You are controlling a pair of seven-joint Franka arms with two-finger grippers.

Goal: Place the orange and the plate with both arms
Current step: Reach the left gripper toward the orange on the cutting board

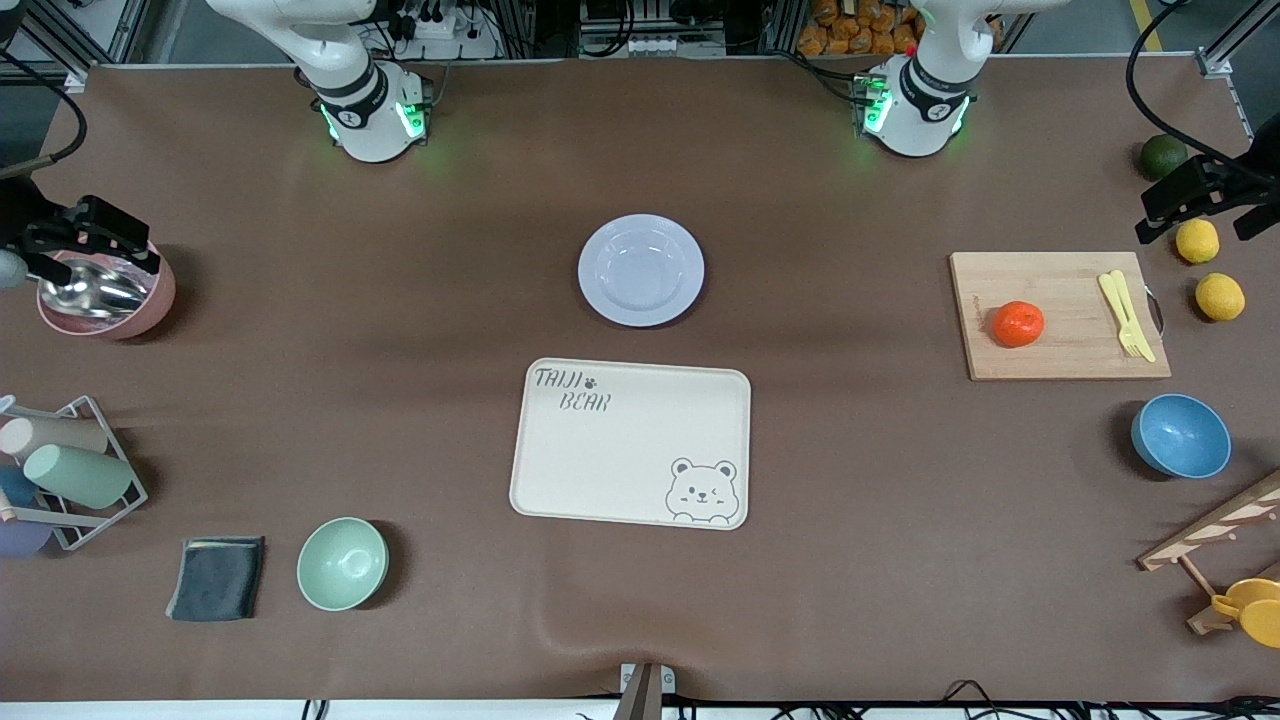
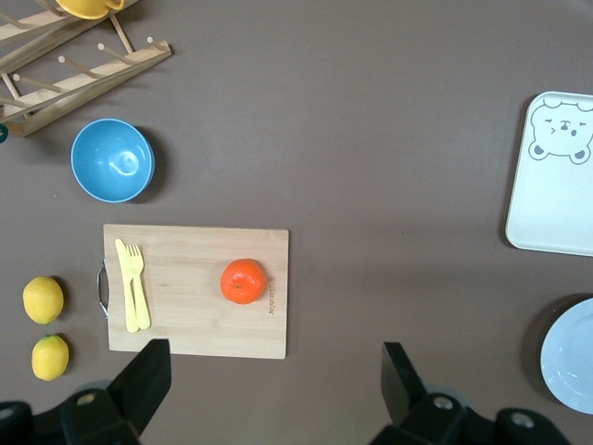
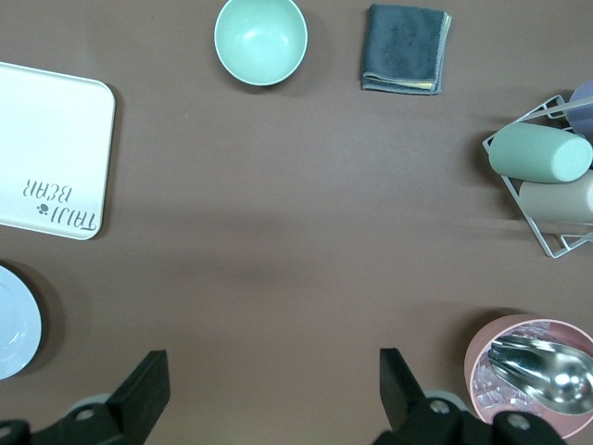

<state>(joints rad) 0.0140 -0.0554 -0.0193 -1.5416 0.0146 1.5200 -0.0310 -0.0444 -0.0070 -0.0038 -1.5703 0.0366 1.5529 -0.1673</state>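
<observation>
The orange (image 1: 1018, 324) (image 2: 244, 281) lies on a wooden cutting board (image 1: 1060, 345) toward the left arm's end of the table. The pale lavender plate (image 1: 640, 270) (image 2: 574, 357) (image 3: 14, 320) rests bare at the table's middle, farther from the front camera than the cream bear tray (image 1: 620, 450). My left gripper (image 2: 275, 357) hangs high and open over the brown mat beside the board, holding nothing. My right gripper (image 3: 273, 362) is also high and open, over bare mat between the plate and a pink bowl (image 3: 528, 375), with nothing between its fingers.
Yellow fork and knife (image 1: 1125, 312) lie on the board. Two lemons (image 1: 1220, 297), a dark green fruit (image 1: 1163, 155), a blue bowl (image 1: 1180, 436) and a wooden rack (image 1: 1215, 535) crowd that end. A mint bowl (image 1: 342, 563), grey cloth (image 1: 217, 578) and cup rack (image 1: 70, 470) sit toward the right arm's end.
</observation>
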